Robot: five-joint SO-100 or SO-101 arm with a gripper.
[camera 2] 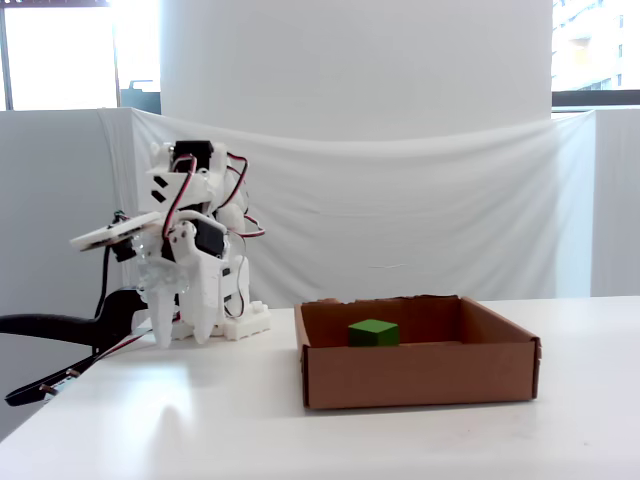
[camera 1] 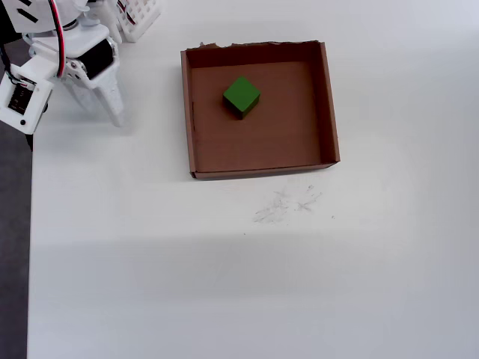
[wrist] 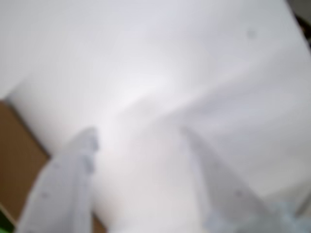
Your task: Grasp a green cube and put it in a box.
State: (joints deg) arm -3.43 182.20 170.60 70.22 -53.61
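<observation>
a: where is the green cube [camera 1: 242,96]?

b: it sits inside the box [camera 1: 329,112], near the box's torn far wall, close to the far edge of the desk [camera 1: 224,284].

a: and your gripper [camera 1: 109,103]?

b: my gripper is empty, its fingers a little apart, pointing down at the far left corner of the desk in the overhead view. the cube lies off to its right, well apart. i think the job looks done.

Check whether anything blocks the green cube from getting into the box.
Nothing does: the green cube already rests on the floor of the box. The gripper is off to the left in the overhead view, open and empty.
</observation>
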